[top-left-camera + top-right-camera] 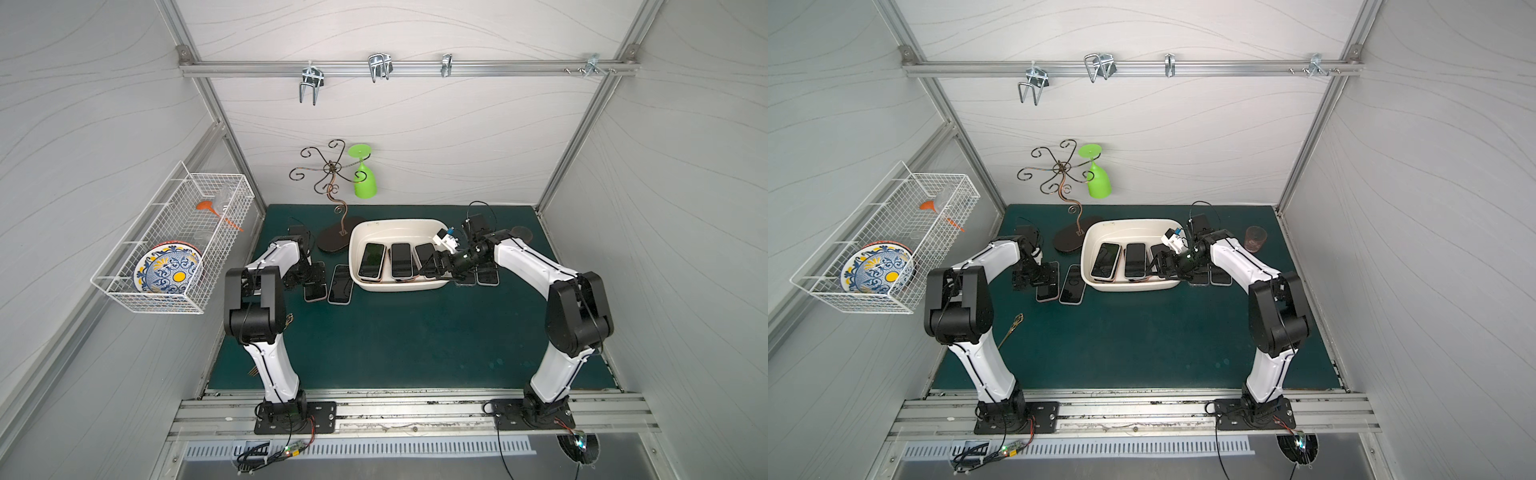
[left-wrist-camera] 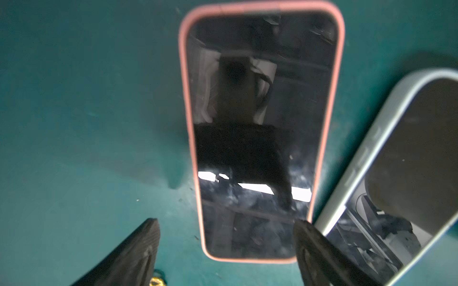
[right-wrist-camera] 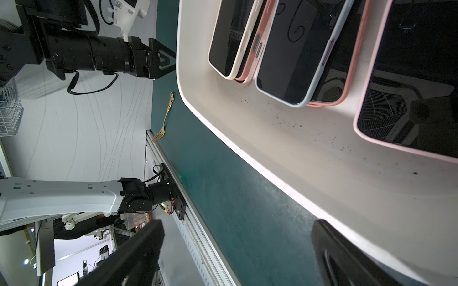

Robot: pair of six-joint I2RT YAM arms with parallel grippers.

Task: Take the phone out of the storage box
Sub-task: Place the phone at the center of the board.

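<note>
Left pincer [image 2: 226,222] is spread over the end of a pink-cased phone [image 2: 260,123], which is laid flat on the tabletop [image 1: 395,340] outside the storage box [image 1: 399,286]. Right pincer [image 3: 238,221] is held spread at the box's right end. Several phones [image 1: 401,259] are seen inside.

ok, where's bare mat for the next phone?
Free: wide mat in front of the storage box, between left arm and right arm. Crowded: left phones, right phones flanking the box; stand base behind-left; fork at mat's left edge.
</note>
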